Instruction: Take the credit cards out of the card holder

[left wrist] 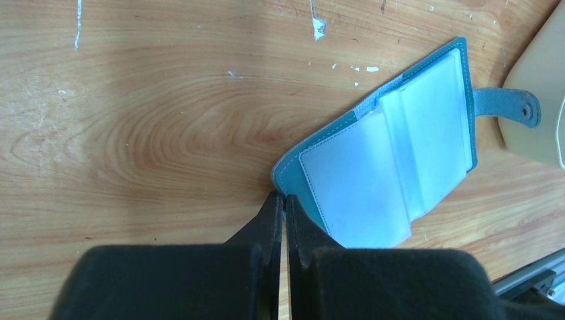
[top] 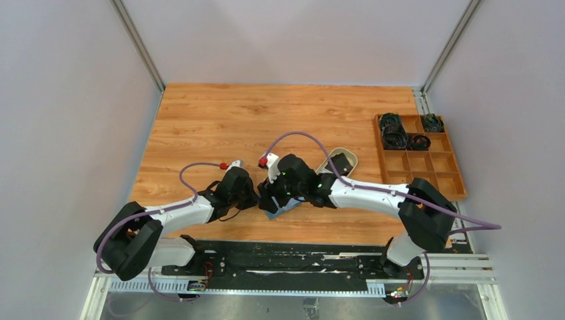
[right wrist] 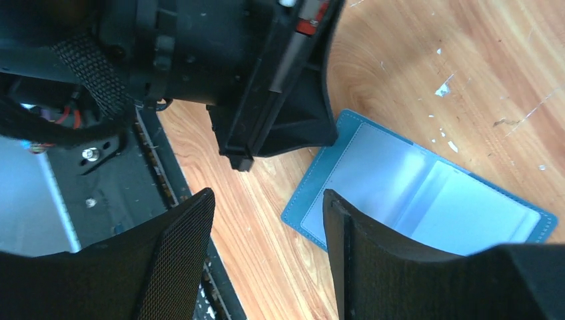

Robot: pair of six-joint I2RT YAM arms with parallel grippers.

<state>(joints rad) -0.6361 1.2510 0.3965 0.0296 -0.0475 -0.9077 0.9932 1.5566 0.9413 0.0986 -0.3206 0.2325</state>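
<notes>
At card holder (left wrist: 386,147) corner, left hand (left wrist: 285,200) clenched; right hand (right wrist: 268,200) released; snap tab (left wrist: 510,107) only left-wrist view

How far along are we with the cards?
Done: wallet lies open flat, clear sleeves showing. In hand: left gripper shut at its corner, right gripper open above it. Something dark sits in the tray, perhaps a card. Left: I cannot tell whether the sleeves hold cards.

card holder (left wrist: 386,147): teal, whitish inside | table (left wrist: 133,133): orange-brown wood grain | tray (left wrist: 543,67): beige
</notes>
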